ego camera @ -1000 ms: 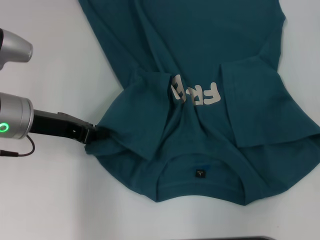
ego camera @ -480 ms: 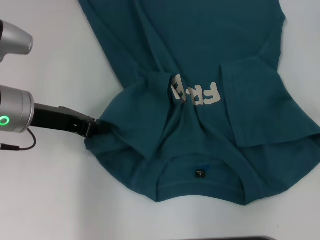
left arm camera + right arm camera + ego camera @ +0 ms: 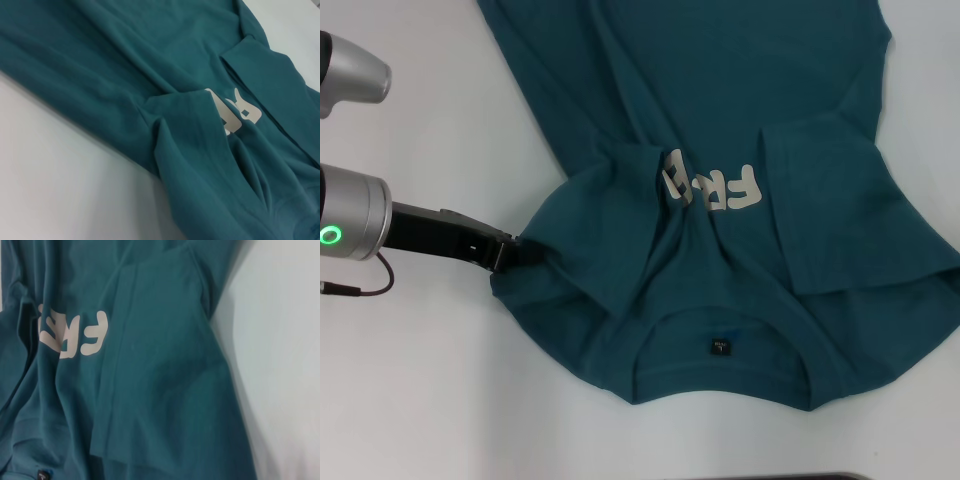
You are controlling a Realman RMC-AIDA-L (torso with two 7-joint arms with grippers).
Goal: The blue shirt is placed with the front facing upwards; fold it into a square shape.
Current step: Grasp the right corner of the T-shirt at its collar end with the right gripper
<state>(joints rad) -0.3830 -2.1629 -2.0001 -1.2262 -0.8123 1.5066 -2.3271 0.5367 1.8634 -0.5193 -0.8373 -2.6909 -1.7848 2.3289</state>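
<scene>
Surface: plain white, smooth, matte flat surface (image 3: 430,400); fills every view to the frame edges.
Near edge: thin dark strip (image 3: 820,477) along the bottom of the head view; what it is cannot be told.
Light: even, from overhead; soft shadows, no glare.
Walls, floor, windows: none in view.

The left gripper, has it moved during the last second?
Yes. The left gripper has crept slightly rightward and upward in the head view, toward the cream letters on the blue shirt.
</scene>
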